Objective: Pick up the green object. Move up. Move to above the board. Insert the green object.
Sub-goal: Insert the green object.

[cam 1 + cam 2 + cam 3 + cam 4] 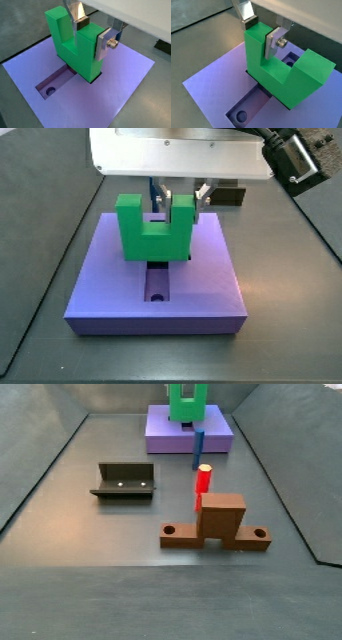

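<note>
The green object is a bright green U-shaped piece standing upright, its base just at the mouth of the recess of the board, a large purple slab. My gripper straddles one prong of the green piece, with the finger plates against its two sides, so it looks shut on it. In both side views the green object stands on the board under the gripper. A recess slot with a round hole stays open beside the piece.
The dark fixture stands on the floor at mid left. A brown block piece with a red stick stands nearer the front. A thin blue stick leans by the board's edge. A dark box lies behind the board.
</note>
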Available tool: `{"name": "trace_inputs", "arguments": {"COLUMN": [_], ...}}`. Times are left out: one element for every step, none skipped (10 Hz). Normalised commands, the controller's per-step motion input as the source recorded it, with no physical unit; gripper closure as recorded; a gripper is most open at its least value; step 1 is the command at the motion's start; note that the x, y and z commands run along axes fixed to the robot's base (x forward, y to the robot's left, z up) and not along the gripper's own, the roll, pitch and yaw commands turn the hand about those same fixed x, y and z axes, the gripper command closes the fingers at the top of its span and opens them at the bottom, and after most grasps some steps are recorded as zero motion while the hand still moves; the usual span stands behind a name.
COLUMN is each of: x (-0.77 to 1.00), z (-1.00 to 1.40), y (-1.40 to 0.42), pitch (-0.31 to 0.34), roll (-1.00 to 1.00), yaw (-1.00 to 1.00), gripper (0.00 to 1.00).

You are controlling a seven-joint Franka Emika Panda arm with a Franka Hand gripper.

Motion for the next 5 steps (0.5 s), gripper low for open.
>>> {"name": "trace_inputs", "arguments": {"x": [0.0, 0.02, 0.0, 0.0, -0.13], "z": [-0.12, -0.27, -0.45, -0.63, -0.79], "y": [0.0, 0.0, -0.02, -0.03, 0.0], "pitch": [-0.023, -0.066, -0.116, -0.174, -0.247], "roll": [0.03, 0.01, 0.04, 0.05, 0.0], "yaw": [0.02, 0.01, 0.0, 0.03, 0.04], "gripper": [1.0, 1.0, 1.0, 1.0, 1.0]}}
